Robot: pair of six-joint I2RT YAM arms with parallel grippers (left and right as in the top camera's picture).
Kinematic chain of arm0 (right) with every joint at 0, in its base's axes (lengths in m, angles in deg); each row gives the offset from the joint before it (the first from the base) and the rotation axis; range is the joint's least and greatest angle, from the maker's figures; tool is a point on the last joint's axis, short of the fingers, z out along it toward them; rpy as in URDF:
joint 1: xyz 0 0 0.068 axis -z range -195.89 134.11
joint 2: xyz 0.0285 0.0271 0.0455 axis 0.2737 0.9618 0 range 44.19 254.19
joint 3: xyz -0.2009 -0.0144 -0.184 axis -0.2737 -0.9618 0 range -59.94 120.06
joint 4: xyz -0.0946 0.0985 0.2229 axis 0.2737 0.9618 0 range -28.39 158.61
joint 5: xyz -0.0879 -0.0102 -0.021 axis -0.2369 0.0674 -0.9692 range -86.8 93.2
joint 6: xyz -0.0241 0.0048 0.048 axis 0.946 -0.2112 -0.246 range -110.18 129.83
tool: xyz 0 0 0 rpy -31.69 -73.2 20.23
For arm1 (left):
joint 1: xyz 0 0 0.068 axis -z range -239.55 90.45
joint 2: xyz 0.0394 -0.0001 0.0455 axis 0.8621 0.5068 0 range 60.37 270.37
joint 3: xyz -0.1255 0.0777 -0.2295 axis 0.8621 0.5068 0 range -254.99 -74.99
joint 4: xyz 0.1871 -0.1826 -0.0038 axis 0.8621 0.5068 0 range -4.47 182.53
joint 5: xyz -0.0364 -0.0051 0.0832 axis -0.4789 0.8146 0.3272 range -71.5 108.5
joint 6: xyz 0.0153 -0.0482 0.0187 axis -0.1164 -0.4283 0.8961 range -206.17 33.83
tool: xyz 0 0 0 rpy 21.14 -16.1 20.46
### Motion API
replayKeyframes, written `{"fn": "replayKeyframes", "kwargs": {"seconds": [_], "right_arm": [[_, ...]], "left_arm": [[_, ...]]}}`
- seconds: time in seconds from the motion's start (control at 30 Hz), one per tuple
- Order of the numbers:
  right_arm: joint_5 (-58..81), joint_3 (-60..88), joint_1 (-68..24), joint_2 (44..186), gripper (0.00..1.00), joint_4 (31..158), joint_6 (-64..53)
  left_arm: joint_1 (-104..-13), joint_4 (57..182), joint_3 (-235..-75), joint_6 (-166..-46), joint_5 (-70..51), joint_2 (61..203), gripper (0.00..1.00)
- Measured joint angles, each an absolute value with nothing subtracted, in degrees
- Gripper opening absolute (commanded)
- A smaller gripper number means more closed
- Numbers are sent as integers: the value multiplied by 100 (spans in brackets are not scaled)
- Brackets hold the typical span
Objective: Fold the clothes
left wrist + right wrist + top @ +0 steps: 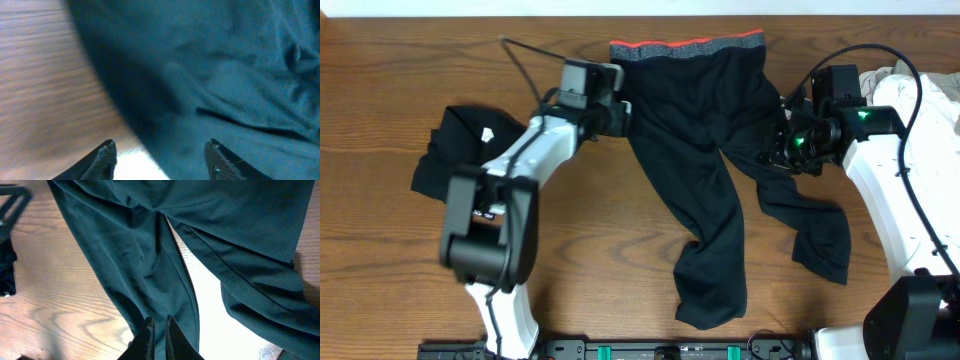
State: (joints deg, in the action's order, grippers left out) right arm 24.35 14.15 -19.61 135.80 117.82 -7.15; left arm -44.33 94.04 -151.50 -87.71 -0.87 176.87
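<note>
The clothes (705, 150) are black trousers lying flat, with the grey and red-orange waistband (690, 46) at the far edge and both legs trailing toward me. My left gripper (620, 113) hovers at the trousers' left hip edge. In the left wrist view the left gripper (160, 150) stands open, with the cloth's edge (210, 75) running beneath the gap between its fingers. My right gripper (772, 155) is at the right leg. The right wrist view shows the right gripper (159, 322) shut and empty above the trousers' fabric (130, 245).
A small black folded garment with a white tag (455, 150) lies at the left beside my left arm. A pale cloth (892, 76) sits at the far right behind the right arm. Bare wooden table (590, 250) shows between the arms.
</note>
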Motion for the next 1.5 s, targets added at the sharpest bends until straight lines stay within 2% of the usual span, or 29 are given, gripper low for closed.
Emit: {"fn": "replayKeyframes", "kwargs": {"seconds": [0.27,0.4,0.53,0.6,0.7,0.87,1.07,1.2,1.23,1.33,1.37,1.43,1.5], "right_arm": [[2419,1415,-2051,13580,8,11793,-820],[2419,1415,-2136,13580,7,11793,-922],[2422,1415,-2191,13580,7,11793,-997],[2419,1415,-2191,13580,7,11793,-1021],[2419,1415,-2191,13580,7,11793,-1045],[2417,1415,-2193,13580,8,11793,-1058],[2297,1415,-2193,13580,12,11819,-1062],[2061,1415,-2193,13580,18,11832,-1084],[1991,1415,-2193,13580,19,11821,-1078],[1864,1415,-2193,13602,22,11699,-1053],[1842,1415,-2197,13639,22,11589,-1023],[1816,1415,-2239,13766,22,11312,-929],[1840,1415,-2315,13965,18,10971,-837]], "left_arm": [[-4262,9397,-15725,-8575,94,18380,51],[-4289,9544,-15803,-8511,243,18557,41],[-4295,10012,-15970,-8470,573,18579,20],[-4308,10285,-16031,-8466,837,18577,15],[-4378,10759,-16129,-8557,1375,18549,9],[-4748,11535,-16179,-8887,2026,18461,6],[-5268,12578,-16144,-9145,2404,18308,6],[-5386,13428,-15908,-9329,2533,18050,9],[-5377,13572,-15856,-9375,2540,17937,13],[-5349,13797,-15793,-9491,2546,17475,39],[-5344,13793,-15793,-9502,2559,17259,44],[-5338,13699,-15795,-9569,2570,16802,49],[-5340,13528,-15806,-9604,2579,16400,48]]}}
